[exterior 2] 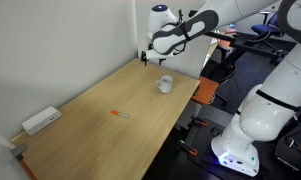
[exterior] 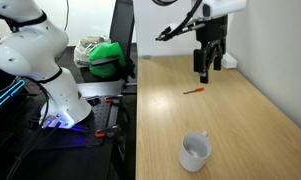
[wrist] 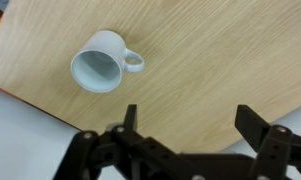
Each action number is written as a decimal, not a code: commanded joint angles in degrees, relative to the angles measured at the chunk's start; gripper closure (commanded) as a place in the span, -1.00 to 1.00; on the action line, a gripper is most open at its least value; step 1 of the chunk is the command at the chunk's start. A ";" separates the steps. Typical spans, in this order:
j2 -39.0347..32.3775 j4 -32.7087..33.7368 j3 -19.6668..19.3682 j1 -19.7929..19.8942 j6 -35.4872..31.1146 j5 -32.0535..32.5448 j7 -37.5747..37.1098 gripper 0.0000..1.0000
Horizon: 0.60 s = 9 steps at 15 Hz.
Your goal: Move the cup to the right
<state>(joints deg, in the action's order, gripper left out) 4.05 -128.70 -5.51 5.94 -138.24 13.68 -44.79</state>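
The cup (exterior: pixel 195 152) is a small white mug with a side handle. It stands upright on the wooden table (exterior: pixel 240 120) near one end, and shows in both exterior views (exterior 2: pixel 165 84). In the wrist view the cup (wrist: pixel 100 62) sits at the upper left, its handle pointing right and its pale inside empty. My gripper (exterior: pixel 208 65) hangs well above the table, apart from the cup, and also shows in an exterior view (exterior 2: pixel 150 55). Its two black fingers (wrist: pixel 190 125) are spread wide with only bare table between them.
A thin orange-red pen (exterior: pixel 194 91) lies mid-table (exterior 2: pixel 120 115). A white boxy block sits at the far end. The table edge (wrist: pixel 50 115) runs close by the cup. A white robot base (exterior: pixel 40 60) and a green bag (exterior: pixel 108 55) stand beside the table.
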 commanded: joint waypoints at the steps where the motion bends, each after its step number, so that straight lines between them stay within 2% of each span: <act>1: 1.15 0.33 0.77 -0.18 -1.86 -1.04 8.10 -1.00; 3: 1.12 0.88 0.73 -0.34 -2.52 -2.59 14.47 -1.00; 4: 0.32 0.79 1.08 0.15 -1.45 -1.01 9.40 -1.00; 6: 0.35 1.08 1.08 0.13 -1.71 -1.68 12.41 -1.00; 9: 0.35 1.15 1.08 0.13 -1.73 -1.69 13.14 -1.00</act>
